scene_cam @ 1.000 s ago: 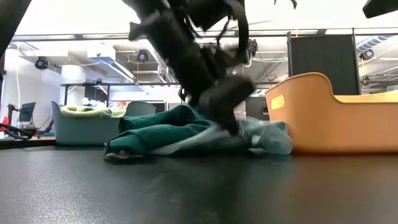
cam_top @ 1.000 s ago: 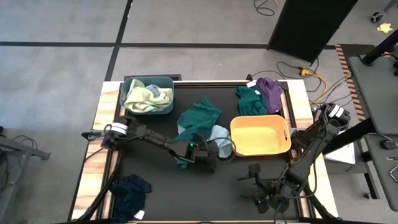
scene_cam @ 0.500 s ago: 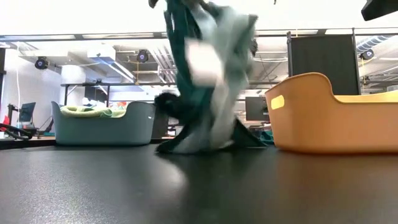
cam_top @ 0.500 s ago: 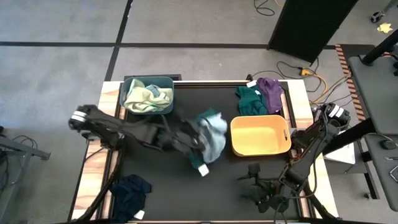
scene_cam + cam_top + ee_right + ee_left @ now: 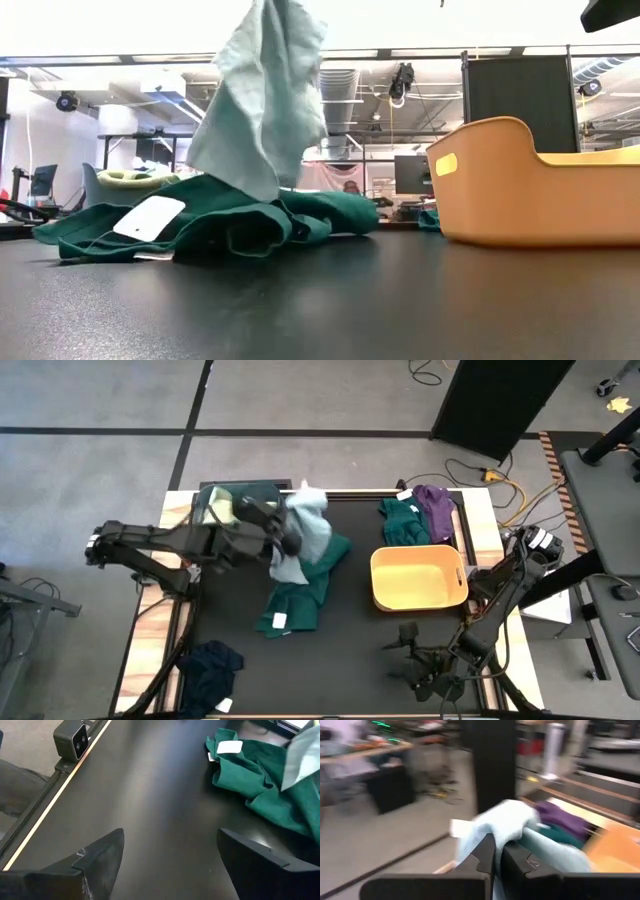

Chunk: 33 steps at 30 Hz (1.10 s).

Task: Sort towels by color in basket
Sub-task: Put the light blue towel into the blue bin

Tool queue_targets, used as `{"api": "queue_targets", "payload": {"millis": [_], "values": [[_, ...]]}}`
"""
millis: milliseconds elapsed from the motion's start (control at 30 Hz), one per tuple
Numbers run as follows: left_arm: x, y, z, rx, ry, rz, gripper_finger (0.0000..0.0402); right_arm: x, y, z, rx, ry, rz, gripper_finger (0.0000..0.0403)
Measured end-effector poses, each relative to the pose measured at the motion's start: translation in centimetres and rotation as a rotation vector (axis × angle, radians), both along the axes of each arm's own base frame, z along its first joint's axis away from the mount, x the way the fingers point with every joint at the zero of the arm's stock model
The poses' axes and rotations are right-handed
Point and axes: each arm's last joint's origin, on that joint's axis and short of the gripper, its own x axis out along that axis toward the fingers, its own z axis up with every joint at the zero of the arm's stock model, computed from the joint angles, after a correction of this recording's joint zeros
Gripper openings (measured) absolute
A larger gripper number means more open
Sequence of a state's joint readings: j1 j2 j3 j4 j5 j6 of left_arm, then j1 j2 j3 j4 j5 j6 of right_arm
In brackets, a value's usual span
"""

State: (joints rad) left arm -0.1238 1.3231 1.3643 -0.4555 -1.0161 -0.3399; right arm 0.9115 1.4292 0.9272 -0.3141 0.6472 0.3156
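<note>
My left gripper (image 5: 288, 536) is raised over the table's far left part, shut on a light blue towel (image 5: 308, 525) that hangs below it (image 5: 262, 100). A dark teal-green towel (image 5: 305, 588) lies crumpled on the black table, a white tag (image 5: 150, 216) on top. A grey-blue basket (image 5: 215, 498) with pale green towels stands at the far left, partly under my left arm. A green towel (image 5: 403, 520) and a purple towel (image 5: 436, 510) lie at the far right, and a navy towel (image 5: 210, 668) at the near left. My right gripper (image 5: 420, 660) is open and empty near the front edge. My left gripper pinches a bunched part of the light blue towel (image 5: 507, 822) between its two shut fingers (image 5: 487, 852), near the towel's upper end. The towel hangs slack below the fingers. Its lower end (image 5: 258, 185) hangs just over the dark teal-green towel; whether they touch I cannot tell.
An empty yellow basket (image 5: 458, 582) stands right of the middle. Bare black tabletop (image 5: 340, 670) lies along the front between the navy towel and my right gripper. Wooden rails edge the table at left and right.
My left gripper has taken the light blue towel up from the table's middle, risen, and swung toward the far left, toward the grey-blue basket. The dark teal-green towel was dragged up with it, then fell back and now lies farther left, tag up.
</note>
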Motion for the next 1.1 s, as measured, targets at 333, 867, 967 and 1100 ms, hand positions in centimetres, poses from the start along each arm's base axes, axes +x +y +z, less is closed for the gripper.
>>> {"api": "queue_targets", "payload": {"millis": [333,867,967,1100], "values": [[-5.1,4.6,3.4,0.127,-0.084,0.446,0.0,0.4,-0.3,0.1,-0.014,-0.01,-0.011,0.0308],[-6.2,12.1,2.2,0.099,0.03,0.63,0.0,4.3,-4.2,0.3,-0.104,-0.025,-0.104,0.0289],[-6.7,12.0,1.8,0.103,0.113,0.646,0.0,4.6,-4.6,0.3,-0.13,-0.022,-0.101,0.0284],[-8.4,11.3,0.6,0.036,0.218,0.63,0.0,5.0,-5.1,0.3,-0.154,-0.018,-0.1,0.0278]]}}
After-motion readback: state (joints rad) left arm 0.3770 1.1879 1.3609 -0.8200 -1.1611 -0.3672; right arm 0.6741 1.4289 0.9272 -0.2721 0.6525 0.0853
